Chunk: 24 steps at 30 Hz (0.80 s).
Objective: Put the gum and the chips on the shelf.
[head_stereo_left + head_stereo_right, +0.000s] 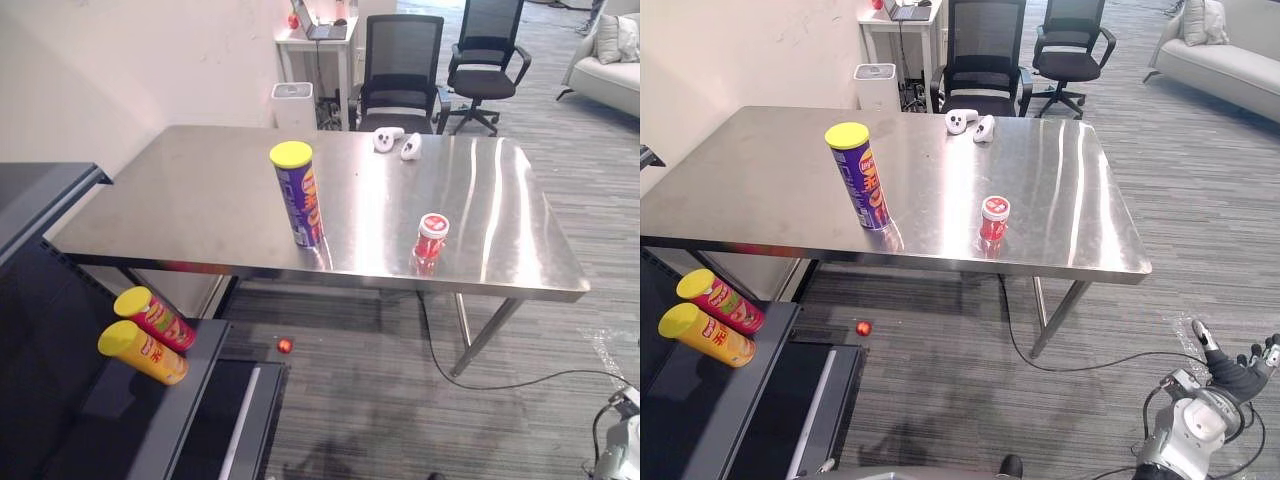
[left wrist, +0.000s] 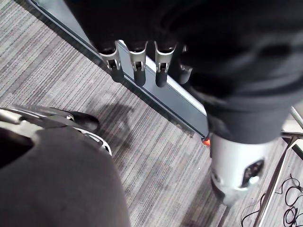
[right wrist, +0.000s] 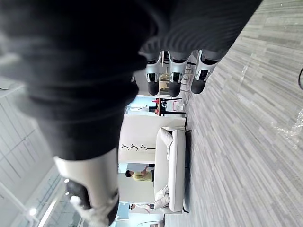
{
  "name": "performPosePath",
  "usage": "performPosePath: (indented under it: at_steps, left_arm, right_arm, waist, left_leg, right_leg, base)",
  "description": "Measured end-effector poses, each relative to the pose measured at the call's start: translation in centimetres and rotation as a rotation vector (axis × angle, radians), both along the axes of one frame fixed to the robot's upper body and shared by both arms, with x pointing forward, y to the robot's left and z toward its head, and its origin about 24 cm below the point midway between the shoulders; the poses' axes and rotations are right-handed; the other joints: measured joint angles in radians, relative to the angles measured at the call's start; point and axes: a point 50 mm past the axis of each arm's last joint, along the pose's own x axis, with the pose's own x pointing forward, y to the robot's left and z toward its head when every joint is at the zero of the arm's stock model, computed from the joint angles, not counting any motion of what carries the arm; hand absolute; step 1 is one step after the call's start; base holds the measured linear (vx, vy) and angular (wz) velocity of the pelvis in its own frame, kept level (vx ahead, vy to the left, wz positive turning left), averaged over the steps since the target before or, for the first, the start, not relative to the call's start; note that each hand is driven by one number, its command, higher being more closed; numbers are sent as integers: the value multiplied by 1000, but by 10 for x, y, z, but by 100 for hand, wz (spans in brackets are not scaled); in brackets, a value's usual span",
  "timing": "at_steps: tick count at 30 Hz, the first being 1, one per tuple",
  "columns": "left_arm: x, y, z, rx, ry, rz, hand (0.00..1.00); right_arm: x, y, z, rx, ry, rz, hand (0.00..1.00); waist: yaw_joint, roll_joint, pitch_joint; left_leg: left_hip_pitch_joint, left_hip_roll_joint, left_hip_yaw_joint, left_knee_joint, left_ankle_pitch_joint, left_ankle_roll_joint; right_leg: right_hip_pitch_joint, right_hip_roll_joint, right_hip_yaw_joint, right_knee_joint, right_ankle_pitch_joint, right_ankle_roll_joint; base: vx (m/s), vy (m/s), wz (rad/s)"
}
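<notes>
The chips can (image 1: 300,195) and the gum tub (image 1: 431,240) stood upright on the steel table (image 1: 190,200), well apart, neither yet taken. Both hands hung low and empty, fingers loosely straight: left hand (image 2: 137,66), right hand (image 1: 1230,378). The shelf (image 1: 70,430) held two cans (image 1: 155,320) standing upright. The tall can probably wanted a square grasp at mid-body, lest it topple

The right hand (image 1: 1232,378), silver-fingered with dark tips below a dark ribbed wrist cover, is held low at the end of a silver-grey forearm, its fingers (image 3: 173,80) straight and spread, empty. The left hand (image 2: 138,71) is held relaxed, fingers loosely extended, empty.
</notes>
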Motion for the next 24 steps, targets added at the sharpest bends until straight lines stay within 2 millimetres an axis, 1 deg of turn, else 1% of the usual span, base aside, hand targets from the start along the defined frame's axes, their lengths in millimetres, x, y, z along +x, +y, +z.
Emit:
performPosePath:
  at_steps: [3, 7, 9, 15, 16, 17, 24]
  left_arm:
    - [0, -1, 0, -1, 3, -6, 0]
    - [-1, -2, 0, 4, 8, -7, 0]
    - [1, -2, 0, 13, 8, -37, 0]
    - [1, -1, 0, 11, 18, -49, 0]
    - [1, 0, 0, 14, 21, -69, 0]
    - [1, -1, 0, 12, 22, -78, 0]
    - [2, 0, 0, 7, 17, -105, 0]
  right_arm:
    - [6, 8, 16, -80, -23, 42, 0]
    - [15, 19, 28, -127, -56, 111, 0]
    - [21, 27, 33, -153, -64, 187, 0]
    - [42, 50, 39, -190, -60, 406, 0]
    - [51, 58, 42, -221, -45, 497, 0]
    - [55, 62, 43, -235, -36, 541, 0]
    - [70, 78, 46, -268, -21, 678, 0]
  waist:
    - [0, 1, -2]
    - [1, 2, -3]
    - [3, 1, -3]
    - [4, -2, -2]
    - [6, -5, -3]
    - [9, -8, -3]
    - [25, -17, -2]
  left_leg:
    - [0, 0, 0, 0, 0, 0]
    - [0, 0, -1, 1, 0, 0]
    - [-1, 0, -2, 1, 0, 0]
    - [-5, 1, -6, 7, -1, 1]
    - [-14, 1, -14, 18, -4, 2]
    - [-16, 2, -19, 19, -3, 2]
    - [-37, -3, -45, 26, 0, 7]
  right_leg:
    - [0, 0, 1, 0, 0, 0]
    - [0, 1, 0, 0, 0, 0]
    - [0, 1, -1, 0, 0, 0]
    - [0, 0, -4, 3, 0, 0]
    - [-1, -1, -11, 4, 0, 0]
    - [0, -1, -13, 6, 0, 0]
    - [-10, -9, -34, 20, -3, 0]
  base:
    - [-11, -9, 0]
    - [0, 0, 0]
    - [0, 0, 0]
    - [0, 0, 2]
    - [0, 0, 12]
    - [-4, -5, 13]
    - [-29, -10, 9]
